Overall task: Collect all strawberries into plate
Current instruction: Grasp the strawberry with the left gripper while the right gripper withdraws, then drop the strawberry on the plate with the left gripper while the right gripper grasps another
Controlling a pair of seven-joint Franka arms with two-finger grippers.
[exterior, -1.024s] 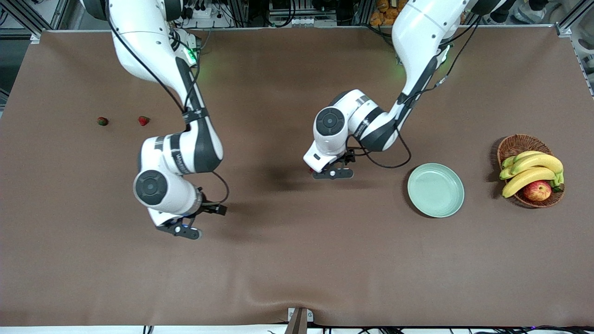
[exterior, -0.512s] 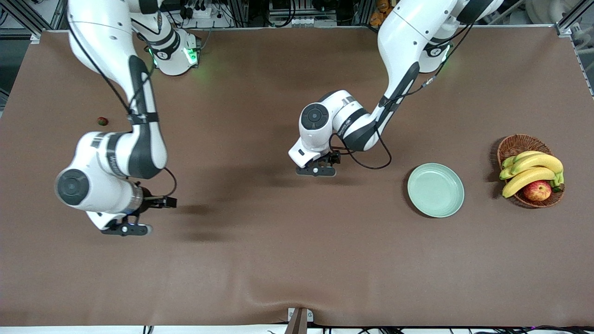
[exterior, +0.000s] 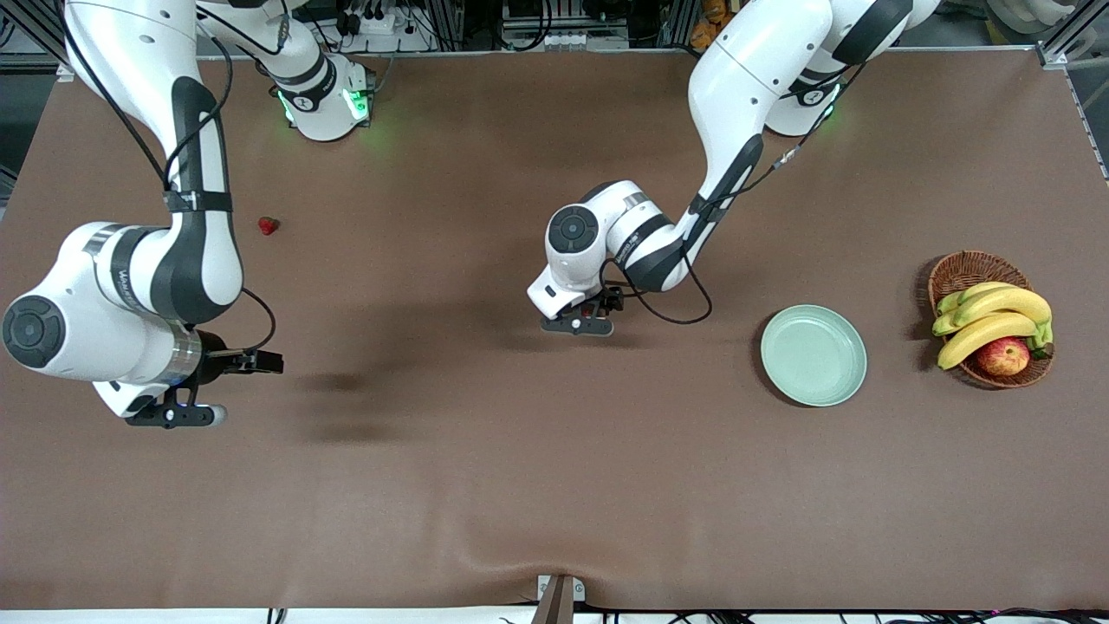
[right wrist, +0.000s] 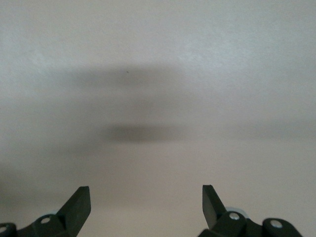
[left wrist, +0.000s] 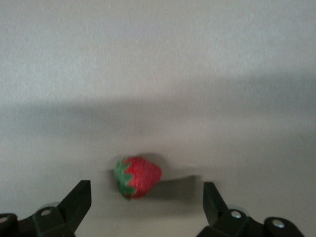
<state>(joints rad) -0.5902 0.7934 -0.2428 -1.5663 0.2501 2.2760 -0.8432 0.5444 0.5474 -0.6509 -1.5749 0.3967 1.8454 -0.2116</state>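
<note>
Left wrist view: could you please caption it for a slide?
Open left gripper low over a strawberry lying on the brown table.

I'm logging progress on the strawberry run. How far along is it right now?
Nothing looks done: the plate holds no berries. In hand: the left claw, open, hangs low over one strawberry on the table near its middle. The right claw is open and empty over bare table at its own end. Left: that berry, another strawberry near the right arm, and a third that I can't see.
</note>
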